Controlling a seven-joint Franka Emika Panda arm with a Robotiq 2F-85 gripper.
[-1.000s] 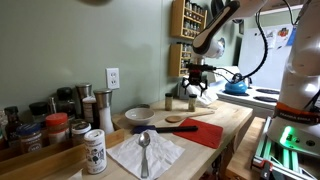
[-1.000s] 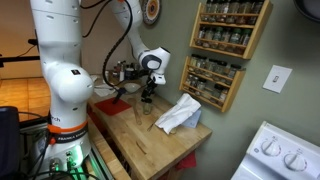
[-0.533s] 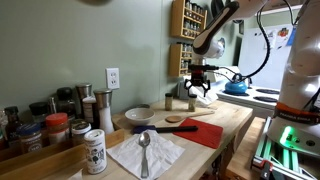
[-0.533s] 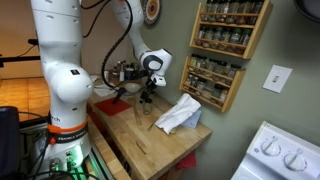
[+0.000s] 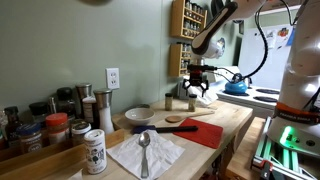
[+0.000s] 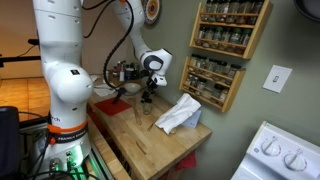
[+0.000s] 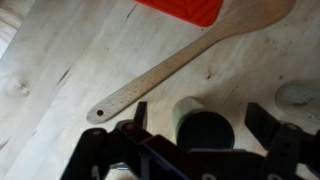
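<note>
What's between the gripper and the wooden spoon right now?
In the wrist view a dark round container stands in the gap of the open gripper, short of the wooden spoon; between container and spoon there is only bare wooden counter.

In an exterior view the surface (image 5: 238,122) is being looked along from low at one end, toward the spice rack (image 5: 188,38). In an exterior view it is being seen from beside the arm (image 6: 62,80) (rack and surface are being shared). The wrist view is being aimed straight down past the tool (image 7: 202,110), close over the wooden spoon (image 7: 180,62).

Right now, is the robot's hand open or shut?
Open: fingers of the hand stand apart, clear of the small dark round container between them.
</note>
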